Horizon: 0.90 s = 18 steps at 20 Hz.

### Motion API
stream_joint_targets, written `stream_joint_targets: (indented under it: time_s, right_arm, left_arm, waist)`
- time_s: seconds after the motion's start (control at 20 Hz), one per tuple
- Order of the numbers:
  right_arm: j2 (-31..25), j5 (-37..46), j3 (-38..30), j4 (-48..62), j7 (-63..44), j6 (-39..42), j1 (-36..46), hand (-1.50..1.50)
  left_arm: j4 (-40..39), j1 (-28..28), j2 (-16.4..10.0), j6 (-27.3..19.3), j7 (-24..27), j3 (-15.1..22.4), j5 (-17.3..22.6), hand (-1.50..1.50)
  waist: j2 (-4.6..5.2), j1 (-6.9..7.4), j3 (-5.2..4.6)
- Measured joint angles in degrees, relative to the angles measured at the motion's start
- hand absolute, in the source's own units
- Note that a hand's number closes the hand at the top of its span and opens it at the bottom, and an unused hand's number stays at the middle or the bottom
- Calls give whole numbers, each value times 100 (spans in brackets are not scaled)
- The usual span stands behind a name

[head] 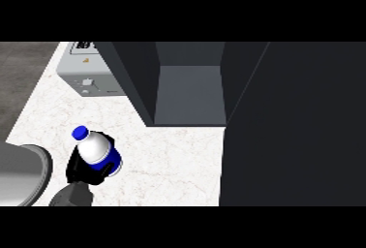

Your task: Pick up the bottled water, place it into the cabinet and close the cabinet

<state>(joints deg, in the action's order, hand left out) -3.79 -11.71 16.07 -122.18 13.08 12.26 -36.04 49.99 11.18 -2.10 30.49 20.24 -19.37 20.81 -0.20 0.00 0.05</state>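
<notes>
1. Showing, at the far left edge, part of a grey rounded rim (32, 167), cut off by the view; being unable to tell what it belongs to.
2. Coming in from the lower edge just beside that rim: a grey forearm (71, 194), angling up towards the bottle.
3. Curling the left robot hand (80, 170) round the bottled water (95, 149), with black fingers (106, 139) wrapping the body on both sides and hiding its lower part.
4. Holding the bottle tilted, the blue cap (80, 131) pointing up and to the left, the blue label (114, 162) peeking out at the lower right; not showing whether its base is touching the white marbled table (172, 155).
5. Standing farther back on the table: a grey appliance (87, 77), just beside the cabinet's left wall.
6. Opening towards the viewer: the dark cabinet (190, 92) with its grey inner floor in sight, the bottle being outside it, nearer and to the left, well apart from the opening.
7. Filling the right side: the cabinet's dark door (293, 131), swung wide open.
</notes>
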Motion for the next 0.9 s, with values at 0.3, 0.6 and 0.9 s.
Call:
stream_joint_targets:
  time_s: [0.3,0.6,0.9]
  right_arm:
    - [116,249,363,-64,21,-201,-84,-150]
    - [99,93,305,-54,-198,-279,193,-150]
    - [107,160,445,-180,-354,-444,241,-150]
  left_arm:
    - [1368,-354,159,-841,-486,983,413,150]
    - [2151,-168,197,-2008,-685,1952,559,150]
    - [2528,417,206,-3178,-981,2573,521,150]
  waist:
    - [-4,1,-1]
    - [6,-16,-2]
    - [10,-42,-3]
